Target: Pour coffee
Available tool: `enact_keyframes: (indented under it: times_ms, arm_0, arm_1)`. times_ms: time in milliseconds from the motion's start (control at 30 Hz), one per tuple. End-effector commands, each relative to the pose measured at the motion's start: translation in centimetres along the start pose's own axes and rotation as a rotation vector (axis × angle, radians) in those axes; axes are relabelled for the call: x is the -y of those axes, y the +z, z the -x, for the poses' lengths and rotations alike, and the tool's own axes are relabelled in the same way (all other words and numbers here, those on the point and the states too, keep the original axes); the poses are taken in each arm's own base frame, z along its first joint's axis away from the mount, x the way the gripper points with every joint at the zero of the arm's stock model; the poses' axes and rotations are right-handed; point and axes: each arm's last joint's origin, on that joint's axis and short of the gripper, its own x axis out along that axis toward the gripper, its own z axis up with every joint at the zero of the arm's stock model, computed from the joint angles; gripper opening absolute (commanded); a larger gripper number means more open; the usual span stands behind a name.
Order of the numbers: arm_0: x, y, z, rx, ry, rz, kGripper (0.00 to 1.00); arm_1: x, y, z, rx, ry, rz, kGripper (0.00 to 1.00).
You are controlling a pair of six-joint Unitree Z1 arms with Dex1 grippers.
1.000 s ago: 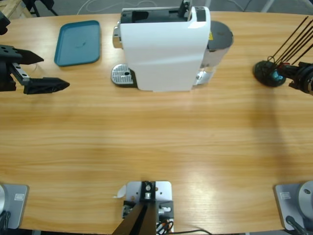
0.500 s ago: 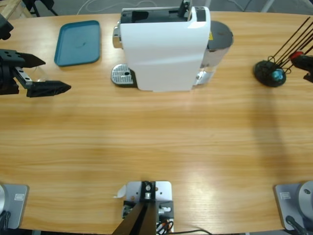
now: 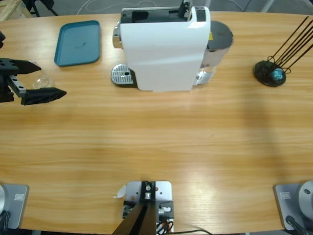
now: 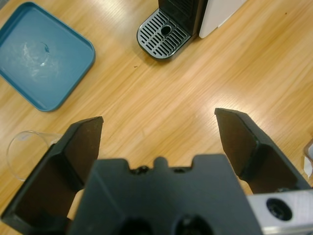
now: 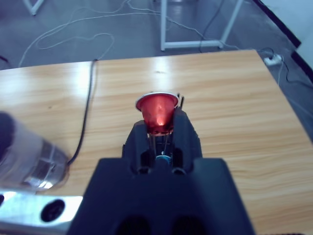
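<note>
On your long wooden table (image 3: 156, 142) the white coffee machine (image 3: 164, 49) stands at twelve o'clock with nothing on its drip tray (image 3: 122, 75), so pouring looks not yet begun. Your left gripper (image 3: 35, 80), at nine o'clock, has its jaws wide apart above the table, with a clear glass tumbler (image 3: 41, 82) outside them; no coffee is discernible in it. Your right gripper (image 5: 159, 129) is clamped on a red coffee capsule (image 5: 157, 112), outside the high view.

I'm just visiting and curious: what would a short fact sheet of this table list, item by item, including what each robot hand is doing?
left gripper: jaws open, holding nothing
glass tumbler: clear, on the table below and to one side of the left gripper's jaws
right gripper: shut on a red coffee capsule
coffee machine: white, with nothing on its drip grate
tray: teal, beside the machine
capsule rack: black wire stand
</note>
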Motion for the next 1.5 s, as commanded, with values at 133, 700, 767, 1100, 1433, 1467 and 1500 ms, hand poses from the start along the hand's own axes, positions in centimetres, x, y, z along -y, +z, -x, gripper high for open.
enact_keyframes:
  times_ms: [133, 700, 767, 1100, 1433, 1467, 1500]
  arm_0:
    - [-0.4, -2.5, 3.7, 0.064, 0.023, 0.044, 1.0]
    - [-0.2, -5.4, 7.0, 0.028, 0.016, 0.046, 0.996]
    - [-0.2, -5.6, 6.9, 0.022, 0.016, 0.047, 0.996]
    - [-0.2, -5.7, 6.8, 0.02, 0.009, 0.049, 0.996]
    - [0.0, -6.6, 6.6, 0.011, 0.002, 0.049, 0.996]
    - [0.0, -6.8, 6.6, 0.01, 0.004, 0.05, 0.996]
    - [0.0, -6.9, 6.6, 0.011, 0.007, 0.053, 0.996]
  arm_1:
    - [-3.6, 0.6, 7.1, -0.009, 0.609, 0.292, 0.0]
    - [-24.3, 9.0, 2.0, -0.077, 1.254, 0.766, 0.0]
    - [-25.7, 8.5, 1.2, -0.101, 1.266, 0.784, 0.0]
    - [-29.3, 6.9, -3.4, -0.096, 0.989, 0.859, 0.0]
    - [-30.8, 7.1, -5.1, -0.04, 0.897, 0.923, 0.0]
    - [-30.7, 7.4, -4.9, -0.031, 0.89, 0.932, 0.0]
    - [-30.6, 7.4, -4.9, -0.031, 0.888, 0.941, 0.0]
